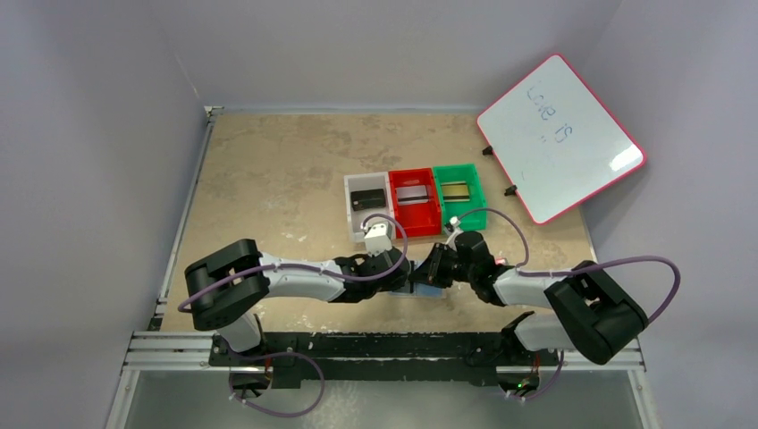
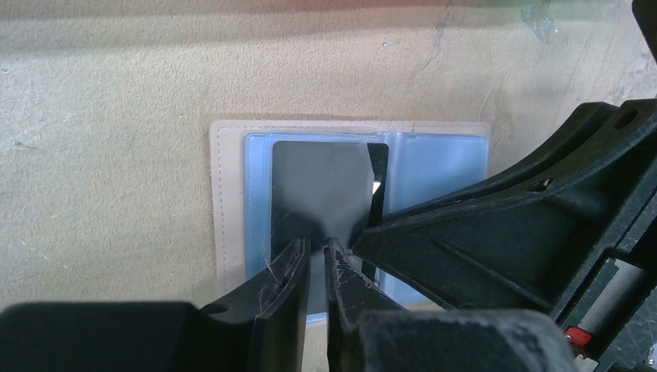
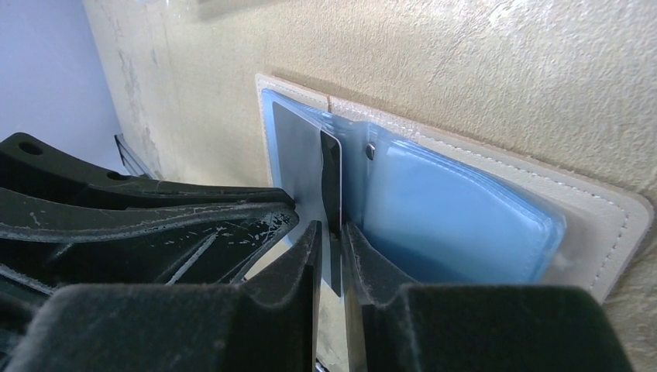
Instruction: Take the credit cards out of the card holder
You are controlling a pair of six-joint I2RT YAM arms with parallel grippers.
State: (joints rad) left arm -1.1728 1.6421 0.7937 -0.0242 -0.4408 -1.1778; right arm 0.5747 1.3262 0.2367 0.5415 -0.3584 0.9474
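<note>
Card holder (image 2: 225,194) lies open, flat on table (image 1: 268,179), at 12 o'clock just ahead of arm bases. In its 9 o'clock pocket sits black credit card (image 2: 318,182): light, thin, stiff, slick. Take exposed near edge and draw flat; soft holder likely slides unless pinned. Left gripper (image 2: 315,252) and right gripper (image 3: 331,240): jaws narrowed to slit at that edge; whether pinching, cannot tell. Glare hides card face; 3 o'clock pockets unreadable. Farther, 12 o'clock: row of bins (image 1: 394,204), cards inside

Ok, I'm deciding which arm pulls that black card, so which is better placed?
Probably left. The left gripper is midway along the black card's long side, reaching in from the left; the right gripper meets it from the side, reaching over the card holder.
</note>
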